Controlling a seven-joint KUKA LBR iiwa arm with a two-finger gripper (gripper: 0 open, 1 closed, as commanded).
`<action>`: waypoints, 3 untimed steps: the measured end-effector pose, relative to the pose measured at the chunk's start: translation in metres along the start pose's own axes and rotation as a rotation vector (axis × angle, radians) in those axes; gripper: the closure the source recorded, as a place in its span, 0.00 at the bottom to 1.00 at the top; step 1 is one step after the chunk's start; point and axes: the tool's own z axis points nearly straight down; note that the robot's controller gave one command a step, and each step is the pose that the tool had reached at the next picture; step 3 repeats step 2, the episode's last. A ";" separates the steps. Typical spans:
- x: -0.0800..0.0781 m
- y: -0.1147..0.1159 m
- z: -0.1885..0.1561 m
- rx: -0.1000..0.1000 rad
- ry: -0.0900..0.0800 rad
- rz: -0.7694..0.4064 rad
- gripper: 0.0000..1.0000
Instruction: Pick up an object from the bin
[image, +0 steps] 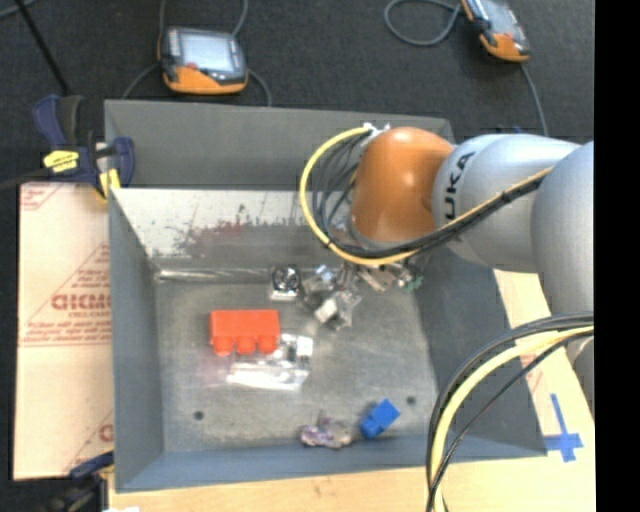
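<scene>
My gripper (333, 296) hangs below the arm's orange cover, near the back middle of the bin floor. Just to its left lies a small shiny metal piece (285, 281). An orange-red block with round studs (243, 331) sits further left and nearer the front. Beside that block lies a clear plastic bag with white parts (270, 371). Whether anything is in the gripper is hidden by its own body and the cover.
A small blue block (379, 418) and a little grey-purple thing (324, 435) lie by the front wall. The arm with its yellow and black cables covers the bin's back right part.
</scene>
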 end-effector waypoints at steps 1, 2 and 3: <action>-0.001 -0.003 -0.034 0.000 0.003 0.005 1.00; -0.004 -0.006 -0.124 0.004 -0.001 0.011 1.00; -0.004 -0.006 -0.124 0.004 -0.001 0.011 1.00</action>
